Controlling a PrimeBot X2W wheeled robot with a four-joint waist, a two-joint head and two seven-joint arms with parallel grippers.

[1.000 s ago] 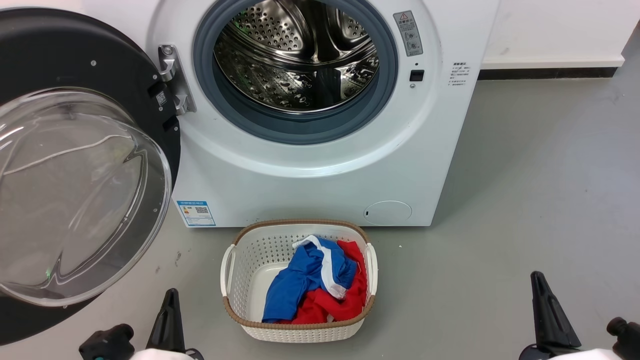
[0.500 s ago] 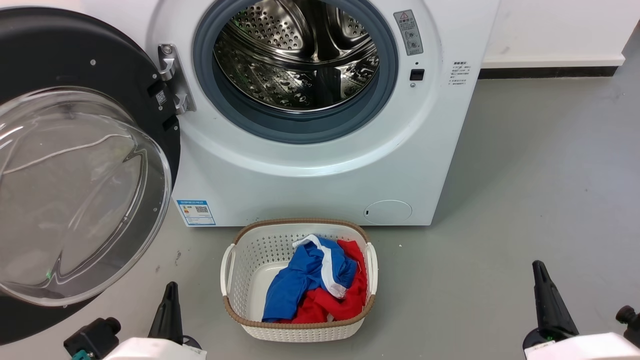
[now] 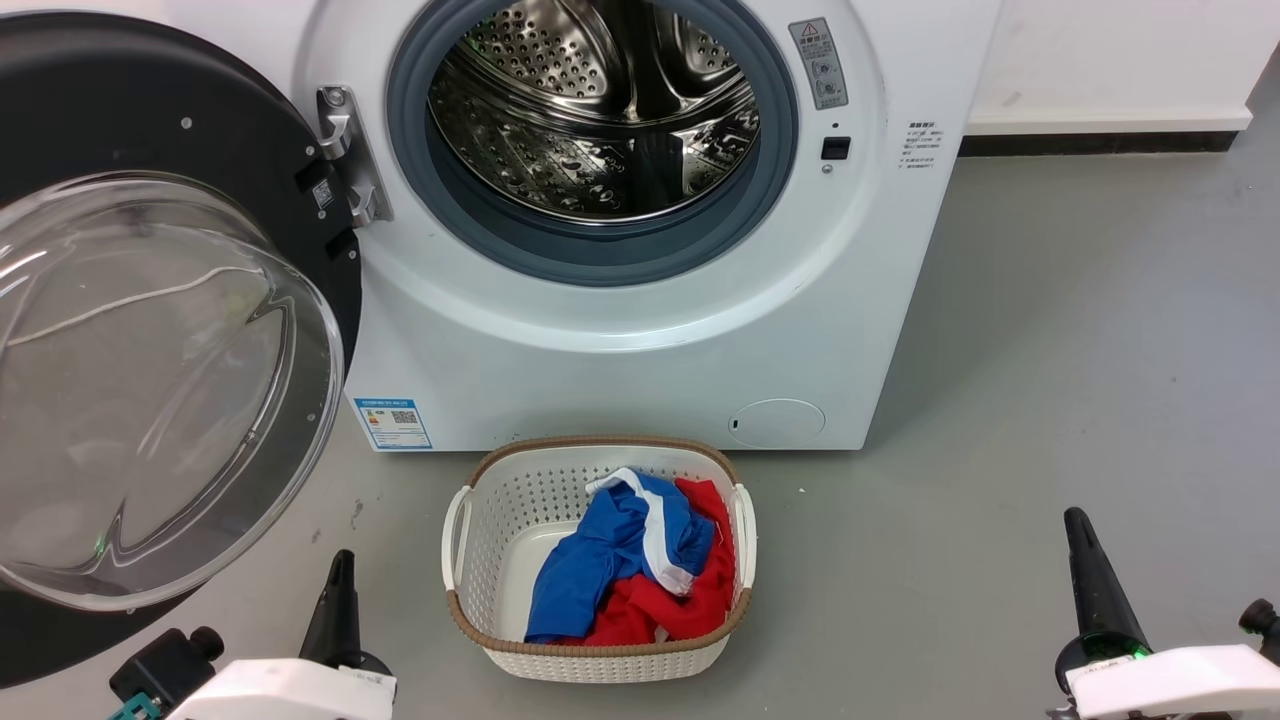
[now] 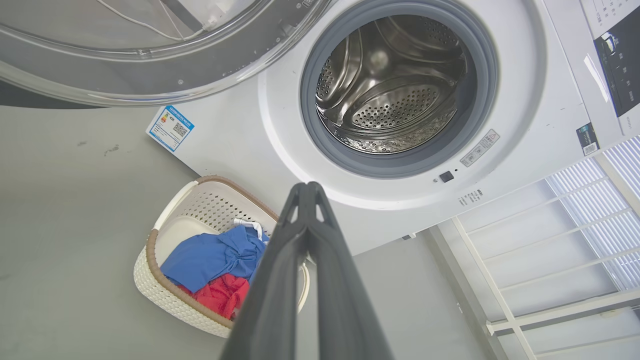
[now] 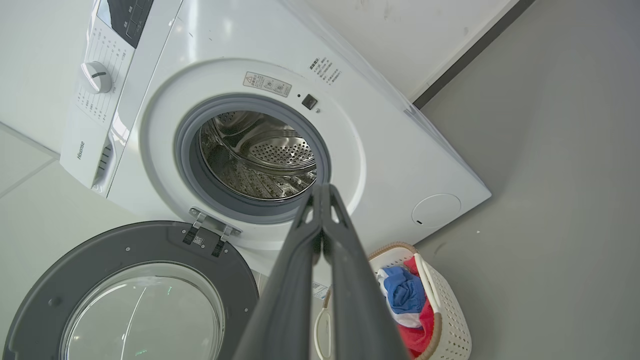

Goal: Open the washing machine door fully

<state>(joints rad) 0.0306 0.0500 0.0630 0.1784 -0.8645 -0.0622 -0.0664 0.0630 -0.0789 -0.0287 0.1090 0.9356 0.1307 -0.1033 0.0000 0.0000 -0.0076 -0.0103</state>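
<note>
**STATUS: DOOR SWUNG OPEN, BOTH GRIPPERS CLOSED AND EMPTY**

1. The large round black washing machine door with the bulging clear glass bowl (image 3: pixel 150 380) stands wide open at the left of the head view. It hangs on the metal hinge (image 3: pixel 345 155) at the left edge of the opening. Its inner side and the glass bowl face outward, toward the camera.

2. The big white boxy front-loading washing machine (image 3: pixel 620 340) stands on the grey floor (image 3: pixel 1050 350). The grey rubber ring (image 3: pixel 600 262) and the perforated steel drum (image 3: pixel 600 110) are fully exposed. A small blue label sticker (image 3: pixel 393 424) sits at the lower left corner of the front panel.

3. A white perforated plastic basket with a brown woven rim (image 3: pixel 600 443) stands on the floor just in front of the machine. It holds a blue garment (image 3: pixel 600 560) lying partly over a red garment (image 3: pixel 680 610).

4. The left gripper (image 3: pixel 338 590) is at the lower left, near the lower edge of the door but apart from it. In the left wrist view its 2 dark fingers are pressed together at the tips and grasp nothing.

5. The right gripper (image 3: pixel 1078 530) is at the lower right above bare floor, well apart from the machine. In the right wrist view its 2 fingers are likewise clenched tip to tip and empty.
</note>
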